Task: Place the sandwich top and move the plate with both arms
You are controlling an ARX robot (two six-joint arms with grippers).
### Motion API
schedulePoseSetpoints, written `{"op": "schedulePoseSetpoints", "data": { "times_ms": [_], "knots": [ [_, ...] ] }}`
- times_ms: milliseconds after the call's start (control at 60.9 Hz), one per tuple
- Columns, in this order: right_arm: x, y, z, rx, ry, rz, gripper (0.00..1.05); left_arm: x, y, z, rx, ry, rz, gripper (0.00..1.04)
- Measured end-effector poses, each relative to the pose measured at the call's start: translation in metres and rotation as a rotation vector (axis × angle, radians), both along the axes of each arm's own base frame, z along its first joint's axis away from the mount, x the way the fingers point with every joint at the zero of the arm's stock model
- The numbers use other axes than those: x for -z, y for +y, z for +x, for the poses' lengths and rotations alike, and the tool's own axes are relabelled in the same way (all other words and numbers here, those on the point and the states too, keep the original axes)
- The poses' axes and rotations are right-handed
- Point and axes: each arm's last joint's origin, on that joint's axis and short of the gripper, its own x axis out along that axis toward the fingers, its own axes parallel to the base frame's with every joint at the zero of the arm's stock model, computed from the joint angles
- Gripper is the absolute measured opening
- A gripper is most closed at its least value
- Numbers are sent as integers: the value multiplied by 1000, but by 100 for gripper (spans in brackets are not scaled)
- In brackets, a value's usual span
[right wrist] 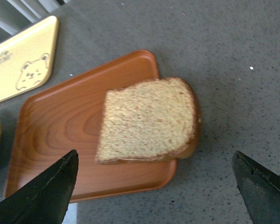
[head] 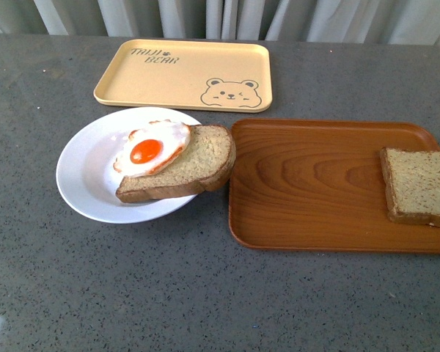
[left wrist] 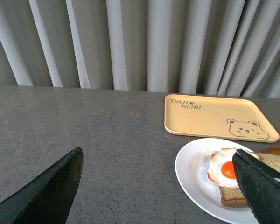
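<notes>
The sandwich top, a squarish brown speckled slice, lies at the right end of the wood-grain tray. In the right wrist view the same slice overhangs the tray's edge, and my right gripper hangs open above and short of it, touching nothing. The white plate stands left of the tray and carries a domed bread slice with a fried egg on it. My left gripper is open over bare table beside the plate. Neither arm shows in the front view.
A yellow bear-print tray lies behind the plate near the curtain. The domed slice sticks out over the plate's rim and touches the wood-grain tray's left edge. Grey tabletop stretches along the front.
</notes>
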Motion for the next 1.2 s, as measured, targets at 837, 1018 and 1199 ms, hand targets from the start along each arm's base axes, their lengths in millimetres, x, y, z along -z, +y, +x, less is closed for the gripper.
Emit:
{"op": "schedulePoseSetpoints", "data": {
  "times_ms": [837, 1018, 1199],
  "knots": [
    [63, -7, 67, -8, 139, 58, 96, 0, 0, 0, 0, 0, 0, 96],
    [64, 3, 75, -25, 137, 73, 94, 0, 0, 0, 0, 0, 0, 96],
    [64, 9, 78, -17, 149, 94, 67, 0, 0, 0, 0, 0, 0, 96]
  ]
}}
